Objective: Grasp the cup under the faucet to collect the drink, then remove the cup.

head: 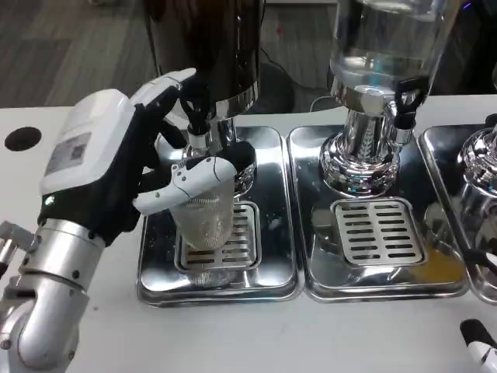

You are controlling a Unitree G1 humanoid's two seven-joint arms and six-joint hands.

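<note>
Cup stands upright on the drip grate of the left tray, directly below the faucet of the dark dispenser. Its long axis runs vertical, mouth up toward the spout. The left hand reaches in from the cup's left and grips it, white fingers wrapped across its upper front. That hand is plainly the nearer one; of the right hand just a tip peeks in at the lower right corner, well apart, and I cannot tell its state. A grey label sits on the back of the left hand, its print too blurred to read. No brand shows on the dispensers.
</note>
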